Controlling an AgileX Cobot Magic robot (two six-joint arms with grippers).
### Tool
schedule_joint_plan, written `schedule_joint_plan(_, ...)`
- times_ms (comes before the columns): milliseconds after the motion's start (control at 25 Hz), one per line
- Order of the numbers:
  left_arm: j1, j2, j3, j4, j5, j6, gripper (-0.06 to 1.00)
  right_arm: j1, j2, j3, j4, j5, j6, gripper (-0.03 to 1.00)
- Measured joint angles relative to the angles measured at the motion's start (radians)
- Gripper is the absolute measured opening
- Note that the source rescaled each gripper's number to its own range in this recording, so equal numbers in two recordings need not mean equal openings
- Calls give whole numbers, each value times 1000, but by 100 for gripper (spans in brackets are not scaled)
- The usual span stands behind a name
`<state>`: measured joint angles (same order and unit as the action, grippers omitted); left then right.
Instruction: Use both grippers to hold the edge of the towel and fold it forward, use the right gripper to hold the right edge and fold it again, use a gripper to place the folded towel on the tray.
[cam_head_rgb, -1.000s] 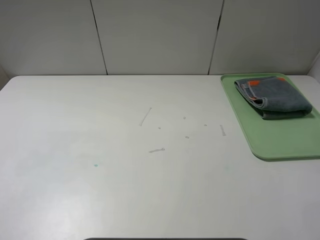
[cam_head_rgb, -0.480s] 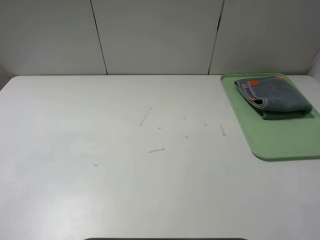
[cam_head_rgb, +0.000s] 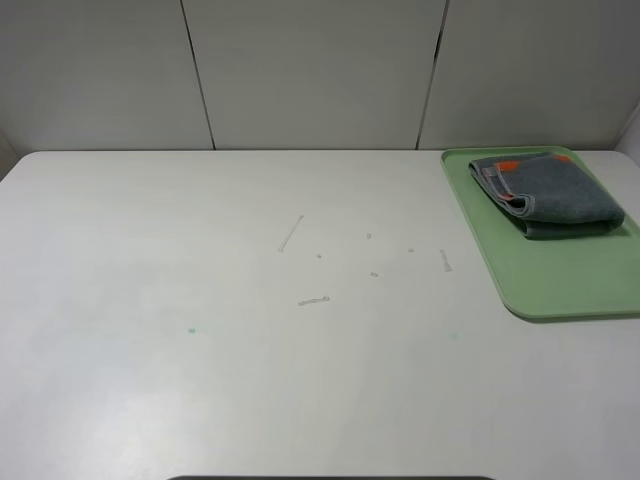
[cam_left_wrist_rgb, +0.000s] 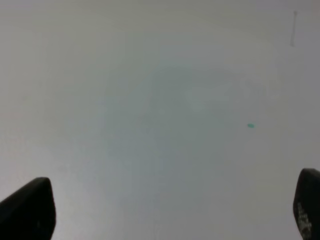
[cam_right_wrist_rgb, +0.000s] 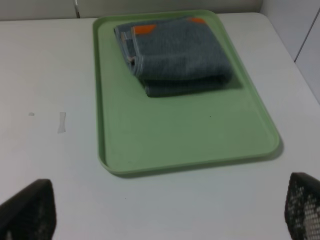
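The left tool (cam_left_wrist_rgb: 165, 210) has its fingers (cam_left_wrist_rgb: 27, 207) wide apart and holds nothing; it hangs over bare white desk (cam_head_rgb: 250, 350) near a tiny green dot (cam_left_wrist_rgb: 250, 125). The right tool (cam_right_wrist_rgb: 165, 212) is wide apart and empty too, near the tray (cam_right_wrist_rgb: 165, 145). The towel (cam_head_rgb: 548, 192) lies folded on the far part of the green tray, at the desk's far right corner, orange stripes on the far side.

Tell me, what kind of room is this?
Probably a robot test bench or lab, not a home: a bare white table with scuff marks, plain pale wall panels behind, and just a folded towel on a green tray.
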<state>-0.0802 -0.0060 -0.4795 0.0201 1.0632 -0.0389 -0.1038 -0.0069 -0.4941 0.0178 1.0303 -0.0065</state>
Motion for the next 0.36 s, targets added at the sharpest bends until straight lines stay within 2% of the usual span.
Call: schedule_joint_plan(360,0,0,0,0,0,0,94,0,0,0,0,0,0,100)
